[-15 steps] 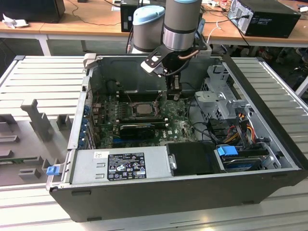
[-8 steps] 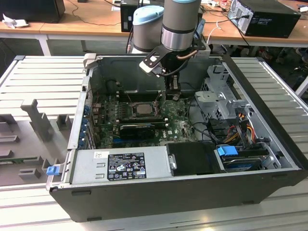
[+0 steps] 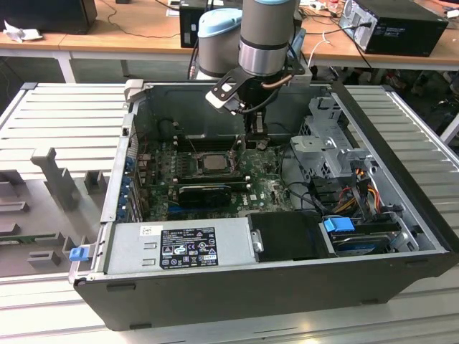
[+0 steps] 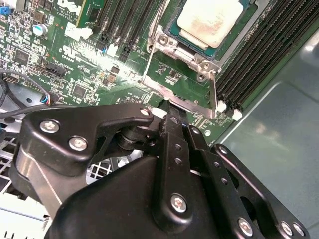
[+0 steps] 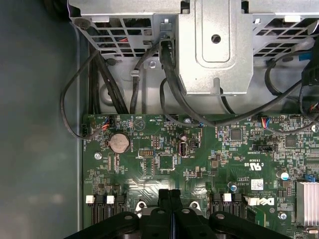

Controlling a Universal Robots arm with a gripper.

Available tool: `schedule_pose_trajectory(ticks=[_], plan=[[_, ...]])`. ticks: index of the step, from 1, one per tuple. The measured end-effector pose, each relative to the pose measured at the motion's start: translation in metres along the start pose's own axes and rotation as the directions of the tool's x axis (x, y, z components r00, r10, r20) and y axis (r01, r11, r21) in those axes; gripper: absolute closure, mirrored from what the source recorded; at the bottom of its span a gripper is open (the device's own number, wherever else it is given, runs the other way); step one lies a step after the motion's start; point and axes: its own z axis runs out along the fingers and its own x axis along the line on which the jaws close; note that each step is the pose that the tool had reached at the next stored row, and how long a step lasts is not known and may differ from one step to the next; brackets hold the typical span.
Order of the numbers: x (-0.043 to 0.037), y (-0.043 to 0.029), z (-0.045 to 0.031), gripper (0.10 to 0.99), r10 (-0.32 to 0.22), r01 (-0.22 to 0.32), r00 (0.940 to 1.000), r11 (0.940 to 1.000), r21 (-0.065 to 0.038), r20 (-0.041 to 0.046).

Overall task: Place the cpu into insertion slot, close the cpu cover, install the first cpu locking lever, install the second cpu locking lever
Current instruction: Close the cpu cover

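Two black fingers (image 5: 163, 199) of the gripper (image 4: 169, 105) are pressed together, with nothing seen between them. Their tips sit at the closest edge of the cover (image 4: 158, 47). Whether they touch it is hard to tell, since the gripper's own body hides the spot. Just beyond, the cpu (image 4: 212, 20) lies flat in the socket (image 3: 199, 162), framed by the cover and partly cut off in the second wrist view. All of this sits on the green board (image 3: 265, 190) inside the open computer case (image 3: 287, 287). Farther off are black cables (image 5: 172, 84) and a drive cage (image 5: 214, 59).
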Motion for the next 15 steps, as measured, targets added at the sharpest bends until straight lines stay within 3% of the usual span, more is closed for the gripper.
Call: schedule_pose_trajectory(ticks=[15], plan=[[-0.0001,-0.0063,-0.0002,0.980,0.000,0.000,1.0000,1.0000,0.000,0.0000]])
